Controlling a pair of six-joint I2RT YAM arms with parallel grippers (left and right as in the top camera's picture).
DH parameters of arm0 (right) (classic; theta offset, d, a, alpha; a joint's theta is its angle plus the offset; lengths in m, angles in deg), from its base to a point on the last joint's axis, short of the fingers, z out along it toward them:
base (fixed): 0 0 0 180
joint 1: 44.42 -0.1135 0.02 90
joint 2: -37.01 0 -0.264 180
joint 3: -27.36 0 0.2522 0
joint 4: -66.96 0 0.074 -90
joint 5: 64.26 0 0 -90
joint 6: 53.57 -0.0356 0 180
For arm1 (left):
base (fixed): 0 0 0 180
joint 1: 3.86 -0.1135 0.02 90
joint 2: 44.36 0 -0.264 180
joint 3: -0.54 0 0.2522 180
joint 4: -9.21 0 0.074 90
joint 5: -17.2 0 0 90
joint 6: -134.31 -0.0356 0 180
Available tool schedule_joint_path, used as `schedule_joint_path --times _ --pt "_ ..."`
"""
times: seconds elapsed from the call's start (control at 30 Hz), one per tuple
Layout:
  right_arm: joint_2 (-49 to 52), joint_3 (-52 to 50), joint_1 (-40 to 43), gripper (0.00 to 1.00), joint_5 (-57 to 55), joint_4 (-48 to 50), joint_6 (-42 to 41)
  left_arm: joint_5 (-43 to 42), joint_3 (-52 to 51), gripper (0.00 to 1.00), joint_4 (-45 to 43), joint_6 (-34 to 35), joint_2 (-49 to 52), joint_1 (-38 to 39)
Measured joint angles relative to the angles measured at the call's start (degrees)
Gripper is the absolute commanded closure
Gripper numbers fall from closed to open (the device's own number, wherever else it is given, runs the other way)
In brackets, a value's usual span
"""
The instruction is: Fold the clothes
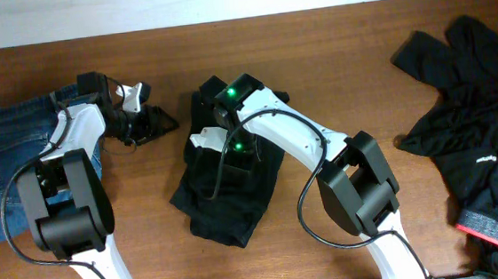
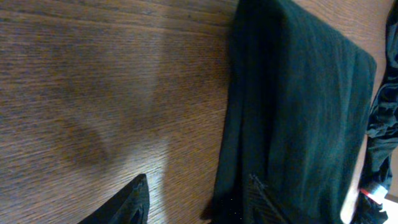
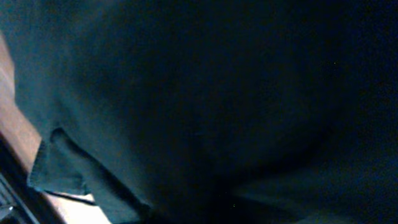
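Note:
The black trousers lie folded in a compact bundle at the table's middle. They also show in the left wrist view and fill the right wrist view. My left gripper is open and empty, just left of the bundle. In the left wrist view one of its fingers is over bare wood and the other at the trousers' edge. My right gripper is pressed down onto the top of the bundle, and its fingers are lost against the dark cloth. Blue denim jeans lie folded at the far left.
A heap of unfolded black garments lies at the right edge, with a grey and red waistband at the lower right. A white wall runs along the back. Both arm bases stand at the front.

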Motion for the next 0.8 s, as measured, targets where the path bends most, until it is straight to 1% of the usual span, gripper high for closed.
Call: schedule_joint_path --times 0.1,0.2,0.3,0.37,0.43,0.53,0.67,0.8 --pt "-0.02 0.52 0.0 0.96 -0.44 -0.79 -0.74 0.0 0.0 0.5 0.02 0.0 0.0 0.0" --pt "-0.02 3.85 0.0 0.96 -2.43 -4.68 -1.84 0.0 0.0 0.5 0.02 0.0 0.0 0.0" --pt "-0.04 11.13 0.0 0.96 -4.13 -11.3 -2.34 -0.11 0.0 0.5 0.04 0.0 0.0 0.0" --pt "-0.04 18.1 0.0 0.96 -4.48 -15.72 -2.54 -0.2 0.0 0.49 0.04 0.0 0.0 0.0" --pt "-0.2 25.31 0.0 0.92 -3.82 -19.96 -3.3 -0.2 0.0 0.5 0.04 0.0 0.0 0.0" --pt "-2.01 30.34 -0.07 0.92 -1.16 -20.46 -4.9 -0.17 0.0 0.49 0.02 0.0 0.0 0.0" --pt "-4.09 31.17 -1.27 0.92 1.42 -20.74 -6.49 -0.2 0.0 0.5 0.02 0.0 0.0 0.0" --pt "-4.15 27.65 -5.01 0.91 2.25 -20.74 -6.47 -0.2 0.0 0.5 0.02 0.0 0.0 0.0"
